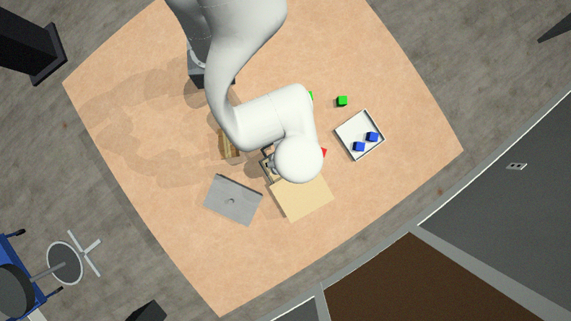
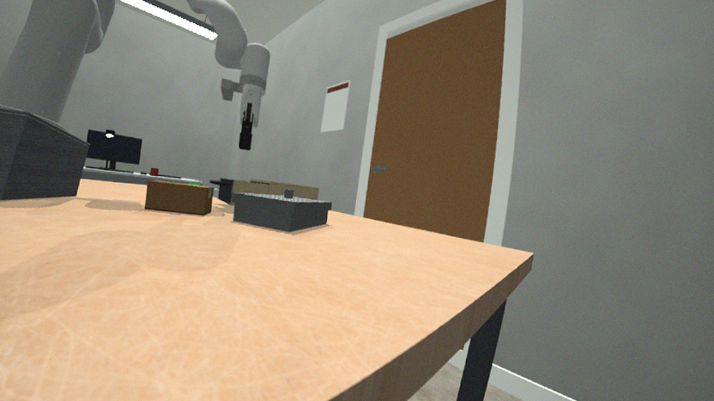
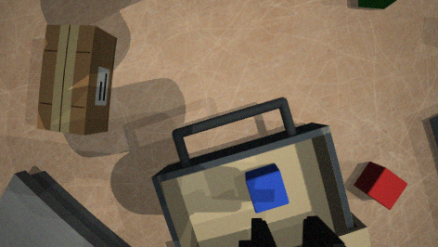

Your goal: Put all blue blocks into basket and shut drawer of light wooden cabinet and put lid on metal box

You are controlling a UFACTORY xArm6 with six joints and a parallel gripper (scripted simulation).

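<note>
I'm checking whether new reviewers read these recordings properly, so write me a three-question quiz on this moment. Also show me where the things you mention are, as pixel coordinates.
1. True or false: the drawer [image 3: 241, 218] is pulled open.
2. How many blue blocks lie in the basket [image 1: 344, 146]?
3. Which block lies on the table beside the drawer in the wrist view?
a) yellow
b) red
c) white

Key: 1 true; 2 two; 3 b, the red block [image 1: 324, 152] [image 3: 389, 187].

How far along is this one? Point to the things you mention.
Two blue blocks [image 1: 359, 146] [image 1: 372, 136] are in the basket [image 1: 352, 127]; the lid [image 1: 240, 208] [image 3: 28, 214] looks seated. The gripper [image 1: 267, 165] [image 2: 244, 146] [image 3: 285, 220] holds nothing. Left: the blue block [image 3: 267, 191] in the open drawer [image 1: 266, 173] [image 2: 226, 190] [image 3: 232, 150], then shutting it. Hidden ones, I can't tell.
</note>
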